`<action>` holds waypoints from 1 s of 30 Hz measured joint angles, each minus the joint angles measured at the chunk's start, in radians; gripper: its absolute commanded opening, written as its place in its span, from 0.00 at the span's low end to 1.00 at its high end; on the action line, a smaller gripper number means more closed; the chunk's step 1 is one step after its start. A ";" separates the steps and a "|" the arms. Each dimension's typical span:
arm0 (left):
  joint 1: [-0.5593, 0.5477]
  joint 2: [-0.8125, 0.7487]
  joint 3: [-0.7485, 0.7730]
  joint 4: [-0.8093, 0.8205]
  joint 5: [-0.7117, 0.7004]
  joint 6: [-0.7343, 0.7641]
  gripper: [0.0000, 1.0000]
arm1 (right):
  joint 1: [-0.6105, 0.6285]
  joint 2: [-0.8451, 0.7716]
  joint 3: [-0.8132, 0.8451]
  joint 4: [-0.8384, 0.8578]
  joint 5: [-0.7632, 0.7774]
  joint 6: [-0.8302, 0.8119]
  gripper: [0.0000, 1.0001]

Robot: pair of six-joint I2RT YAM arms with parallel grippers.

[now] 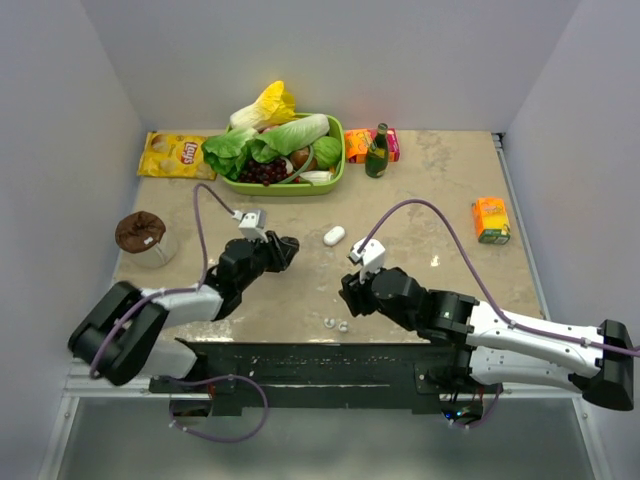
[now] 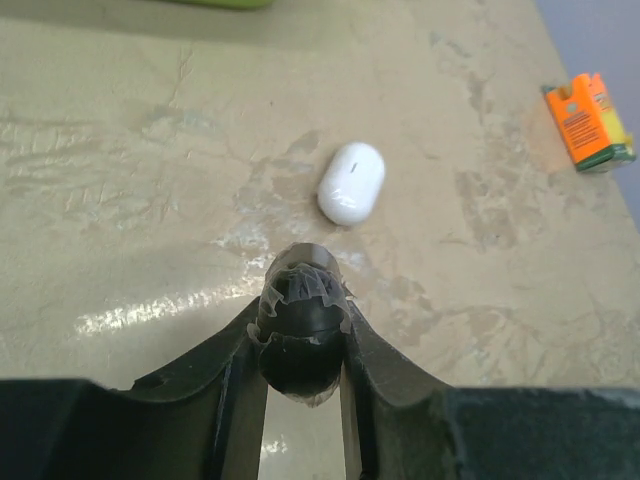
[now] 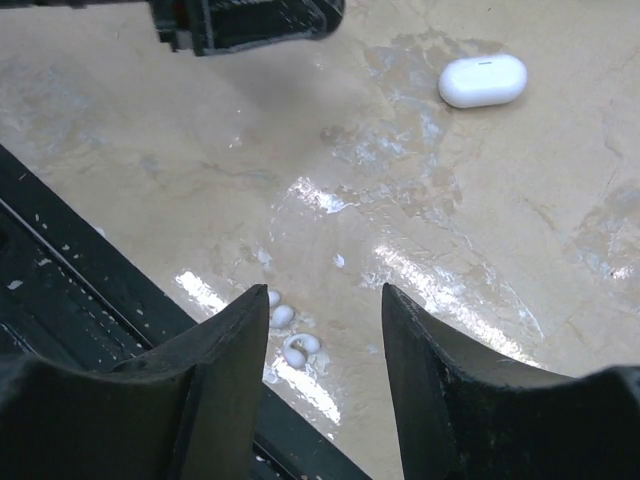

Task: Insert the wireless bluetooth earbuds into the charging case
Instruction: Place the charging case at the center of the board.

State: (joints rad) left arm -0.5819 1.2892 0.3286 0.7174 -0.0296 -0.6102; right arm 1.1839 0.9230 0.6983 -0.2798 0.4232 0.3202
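Two whitish earbuds point(image 3: 284, 316) lie on the bench point(image 3: 520, 250), lower left in the right wrist view, before the right end effector point(image 3: 325, 300), its fingers apart. The left wrist view shows the left end effector point(image 2: 303, 335) clamping a black case point(image 2: 300, 355).

Left gripper point(image 2: 302, 332): fingers clamped on either side of a glossy black case point(image 2: 300, 300), crinkled clear film on its far end
White case point(image 2: 351, 183): flat on the table point(image 2: 120, 200), just beyond the black one, not touching
Orange carton point(image 2: 590, 122): off right, well apart
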 measured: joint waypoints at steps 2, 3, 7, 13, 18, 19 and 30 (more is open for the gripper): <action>0.039 0.127 0.040 0.016 0.060 -0.021 0.00 | 0.000 -0.002 -0.014 0.016 -0.003 0.009 0.53; 0.054 0.190 0.063 0.023 0.092 -0.034 0.00 | 0.000 -0.003 -0.019 0.026 -0.005 0.013 0.54; 0.108 0.370 0.104 0.114 0.207 -0.103 0.00 | 0.000 -0.005 -0.030 0.064 -0.032 0.017 0.54; 0.167 0.506 0.129 0.225 0.306 -0.172 0.00 | 0.000 -0.004 -0.032 0.084 -0.065 0.016 0.54; 0.203 0.545 0.153 0.253 0.334 -0.184 0.10 | 0.000 -0.010 -0.051 0.095 -0.071 0.015 0.56; 0.208 0.550 0.159 0.253 0.337 -0.184 0.32 | 0.000 -0.009 -0.054 0.095 -0.070 0.014 0.56; 0.222 0.449 0.144 0.207 0.289 -0.183 1.00 | 0.000 -0.008 -0.057 0.086 -0.025 0.004 0.61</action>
State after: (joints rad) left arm -0.3595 1.7386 0.4725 0.9241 0.2596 -0.7933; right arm 1.1835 0.9146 0.6415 -0.1940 0.3981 0.3241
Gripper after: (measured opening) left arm 0.994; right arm 0.594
